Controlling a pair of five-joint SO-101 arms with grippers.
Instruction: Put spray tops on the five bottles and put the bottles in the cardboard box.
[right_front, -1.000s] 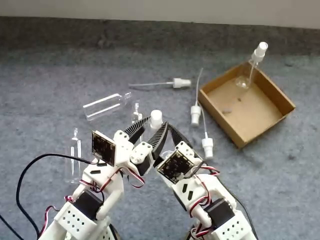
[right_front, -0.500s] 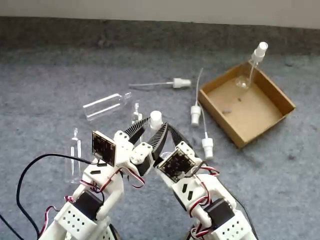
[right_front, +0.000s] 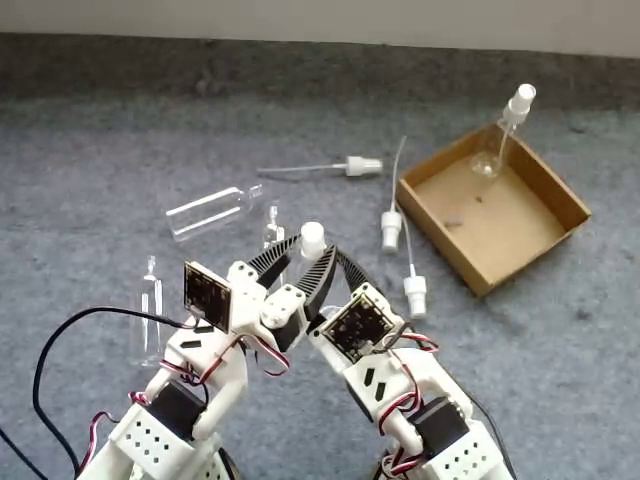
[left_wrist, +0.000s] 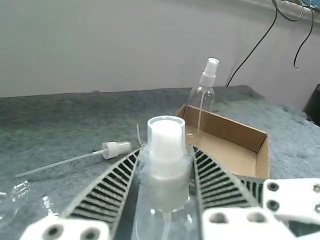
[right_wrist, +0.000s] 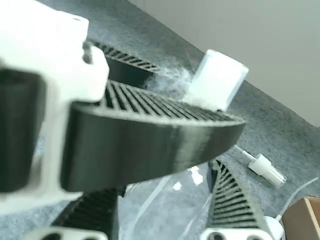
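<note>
Nearest the arms, the left gripper (left_wrist: 166, 159) is closed narrowly on the neck of a clear bottle (left_wrist: 163, 205). The bottle stands roughly upright, its long axis vertical and its spray top (left_wrist: 165, 135) already seated and pointing up. The right gripper (right_front: 340, 272) sits hard against the same bottle from the right; whether it is gripping I cannot tell. Just beyond and to the right, two loose tops (right_front: 391, 230) lie on the grey cloth (right_front: 90, 180). To the left lie empty bottles (right_front: 205, 212), with a third top (right_front: 360, 166) farther back. The cardboard box (right_front: 535, 250) lies to the far right of the held bottle, on the right arm's side, so that arm seems the nearer one. A capped bottle (right_front: 505, 135) already leans in the box's far corner. The carry looks to be rightward and away, over the loose tops.
</note>
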